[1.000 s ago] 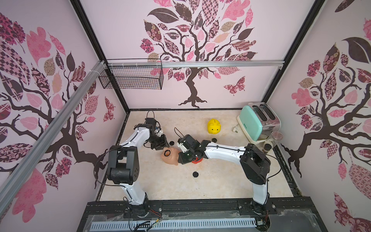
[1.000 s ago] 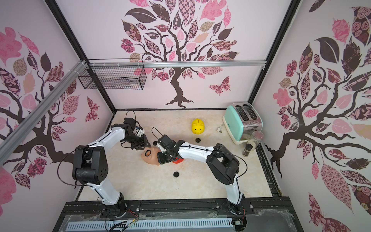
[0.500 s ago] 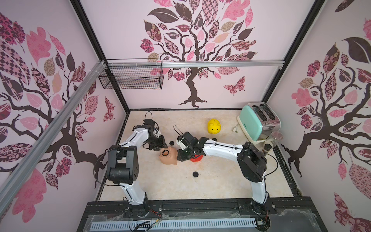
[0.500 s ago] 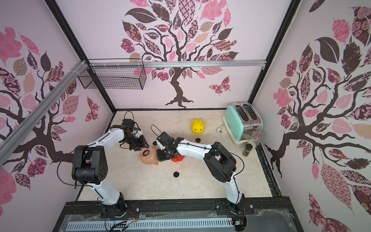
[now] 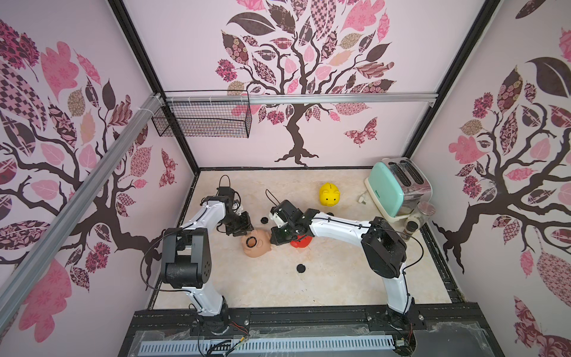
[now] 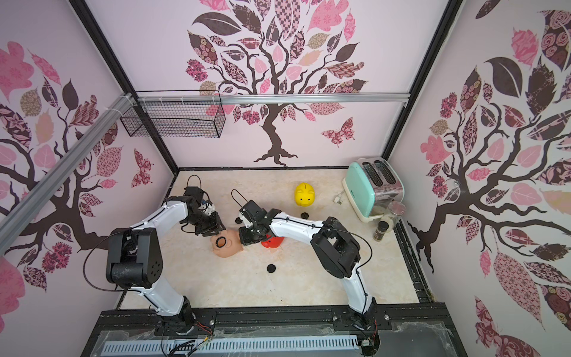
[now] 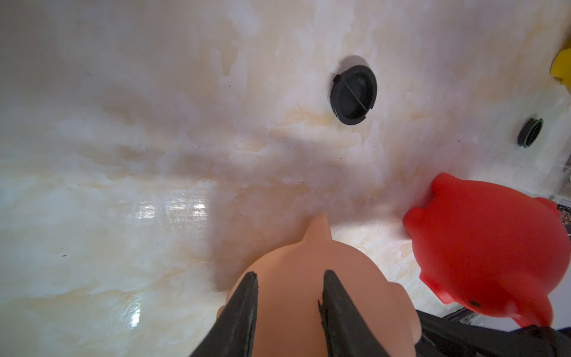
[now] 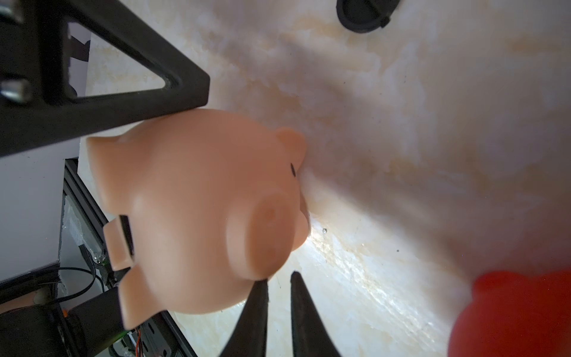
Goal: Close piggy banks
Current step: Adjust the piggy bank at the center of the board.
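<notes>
Left pincer (image 5: pixel 244 229) slightly apart against the peach pig (image 5: pixel 258 247) mid-frame in a top view, red pig (image 5: pixel 300 242) beside it, yellow pig (image 5: pixel 329 194) above, plugs (image 5: pixel 301 268) loose; left wrist: jaws lie over its body, bottom centre; right wrist: right pincer (image 8: pixel 279 278) narrowly apart, empty, by its snout; likely none closed.

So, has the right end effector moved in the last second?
Yes. The right end effector has shifted slightly away from the toaster, uncovering more of the red pig.
</notes>
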Controlling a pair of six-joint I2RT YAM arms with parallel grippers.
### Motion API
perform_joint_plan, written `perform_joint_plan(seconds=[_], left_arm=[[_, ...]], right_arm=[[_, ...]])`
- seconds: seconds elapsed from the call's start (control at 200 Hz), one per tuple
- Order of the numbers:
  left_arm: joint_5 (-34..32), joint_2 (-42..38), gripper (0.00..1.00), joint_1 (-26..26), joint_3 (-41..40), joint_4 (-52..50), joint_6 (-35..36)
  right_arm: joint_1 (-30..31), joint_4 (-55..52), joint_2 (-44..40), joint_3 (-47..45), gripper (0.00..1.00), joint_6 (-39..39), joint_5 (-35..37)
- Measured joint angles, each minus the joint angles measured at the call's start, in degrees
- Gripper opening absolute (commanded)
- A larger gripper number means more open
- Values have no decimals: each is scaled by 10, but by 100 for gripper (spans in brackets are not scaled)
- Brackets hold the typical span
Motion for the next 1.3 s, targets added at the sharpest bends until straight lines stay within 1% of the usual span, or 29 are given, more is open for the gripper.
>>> perform_joint_plan(seconds=[0.13, 0.375, 0.615, 0.88, 0.965, 1.3], left_arm=[[-13, -1, 39, 0, 0, -1, -2], [-68, -2, 41, 1, -3, -9, -4], [-105, -14, 42, 5, -7, -13, -10], [-129, -19, 43, 14, -20, -19, -10], [-131, -19, 46, 20, -20, -21, -12], [-149, -27, 48, 30, -29, -24, -13]], right_arm=[[0, -1, 5, 7, 18, -2, -2], [-1, -1, 26, 30, 18, -7, -7], [-3, -6, 44, 52, 18, -8, -18], [-5, -9, 65, 80, 18, -7, -35], [-6, -9, 72, 88, 18, -6, -39], [-6, -11, 89, 119, 18, -3, -60]])
